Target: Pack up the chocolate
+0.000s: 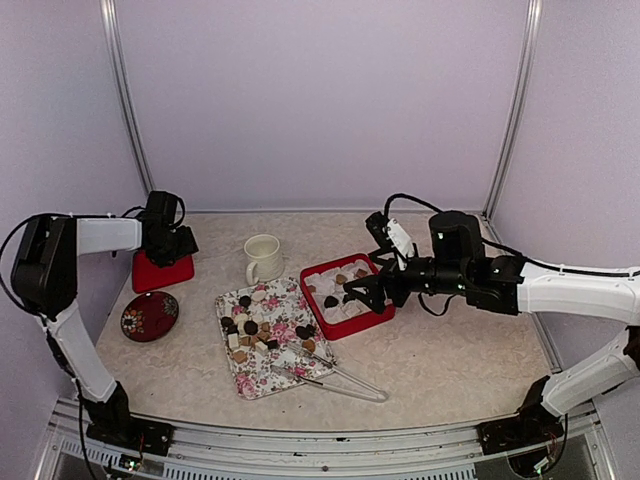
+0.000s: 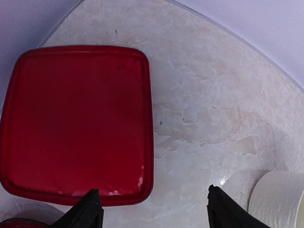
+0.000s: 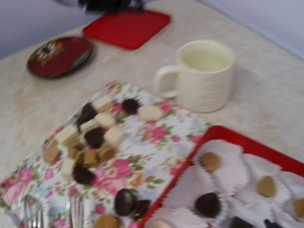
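While most of the chocolate (image 1: 250, 325) lies heaped on the floral tray (image 1: 262, 382), we see from above that a few pieces sit in the paper liners (image 1: 330, 287) of the red box (image 1: 352, 328). The box stands just beside the tray, which keeps each transfer short. The right gripper (image 1: 362, 292) hangs over that box; its fingers are parted. The left gripper (image 1: 165, 256) hovers above the red lid (image 1: 163, 274), well apart from any sweet, probably waiting there until the box needs closing.

From the left wrist, both fingers (image 2: 90, 211) stand apart with nothing between them, one over the lid's near rim, the other over bare worktop (image 2: 213, 95). No chocolate shows here.

From the right wrist, the fingers are barely in frame. The pile lies ahead and to the left on the tray, and the filled liners sit nearest, just under the camera.
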Controlling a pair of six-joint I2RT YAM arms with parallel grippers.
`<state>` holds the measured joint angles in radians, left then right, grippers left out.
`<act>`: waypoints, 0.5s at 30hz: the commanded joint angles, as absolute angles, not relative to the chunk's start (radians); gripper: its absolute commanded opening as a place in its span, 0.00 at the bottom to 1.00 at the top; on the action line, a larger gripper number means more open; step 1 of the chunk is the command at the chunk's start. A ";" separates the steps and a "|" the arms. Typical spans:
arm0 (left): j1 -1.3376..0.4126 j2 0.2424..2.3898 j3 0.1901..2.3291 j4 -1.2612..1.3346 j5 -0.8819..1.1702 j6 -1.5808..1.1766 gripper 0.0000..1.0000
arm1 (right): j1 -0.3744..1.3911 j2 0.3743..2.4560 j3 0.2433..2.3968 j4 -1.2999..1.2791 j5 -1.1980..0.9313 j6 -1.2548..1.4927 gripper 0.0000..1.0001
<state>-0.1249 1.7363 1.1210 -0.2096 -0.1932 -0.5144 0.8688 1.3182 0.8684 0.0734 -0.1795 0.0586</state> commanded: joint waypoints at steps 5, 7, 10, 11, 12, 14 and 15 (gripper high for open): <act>-0.137 1.904 1.289 -0.318 -0.236 -0.458 0.58 | 0.782 1.228 0.790 0.116 -0.246 0.108 1.00; -0.142 1.934 1.319 -0.338 -0.266 -0.454 0.57 | 0.770 1.219 0.777 0.122 -0.252 0.114 1.00; -0.148 1.980 1.366 -0.374 -0.311 -0.448 0.52 | 0.756 1.211 0.761 0.132 -0.259 0.123 1.00; -0.151 1.994 1.379 -0.382 -0.325 -0.447 0.51 | 0.754 1.208 0.756 0.136 -0.258 0.124 1.00; -0.153 2.007 1.388 -0.385 -0.335 -0.443 0.49 | 0.751 1.206 0.752 0.138 -0.258 0.126 1.00; -0.156 2.030 1.406 -0.394 -0.345 -0.440 0.47 | 0.746 1.203 0.744 0.145 -0.259 0.129 1.00; -0.156 2.039 1.412 -0.395 -0.347 -0.440 0.46 | 0.743 1.203 0.743 0.147 -0.261 0.131 1.00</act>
